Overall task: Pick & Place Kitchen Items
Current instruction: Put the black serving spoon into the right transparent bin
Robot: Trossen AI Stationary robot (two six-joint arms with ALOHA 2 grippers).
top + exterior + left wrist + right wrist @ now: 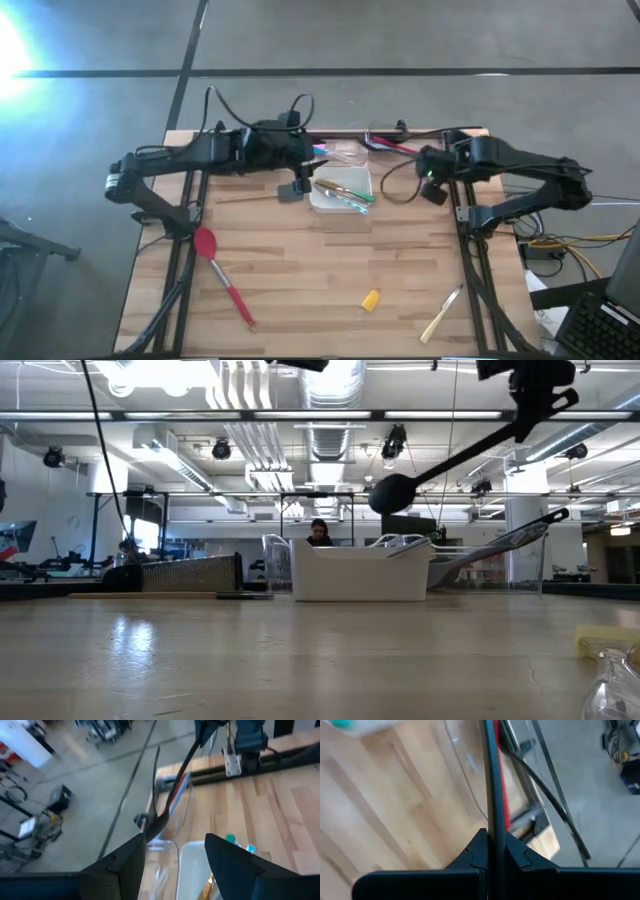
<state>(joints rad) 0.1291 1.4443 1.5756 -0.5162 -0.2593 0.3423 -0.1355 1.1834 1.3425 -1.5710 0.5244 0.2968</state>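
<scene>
My right gripper (432,180) is shut on a black spoon (440,465), held high over the table's far right; it also shows in the low view (530,405). The spoon's round head (395,493) hangs above the clear bin behind the white tray (355,575). My left gripper (175,865) is open and empty above the white tray (325,200) and shows in the high view (298,186). A red spatula (222,272), a yellow piece (370,299) and a pale-handled knife (441,316) lie flat on the table's near half. Several utensils lie in the tray. My right gripper pinches the black spoon's thin handle (491,820) between its two fingers, near the handle's free end. The gripper comes from above, and the handle sticks out ahead of the fingertips. The spoon is lifted clear and slants down, its head (395,493) lowest.
A clear bin (346,153) with a red handle (503,800) stands behind the tray at the far edge. A grey utensil (495,548) leans out to the tray's right. A wooden stick (248,198) lies left of the tray. A person (320,532) sits beyond the table.
</scene>
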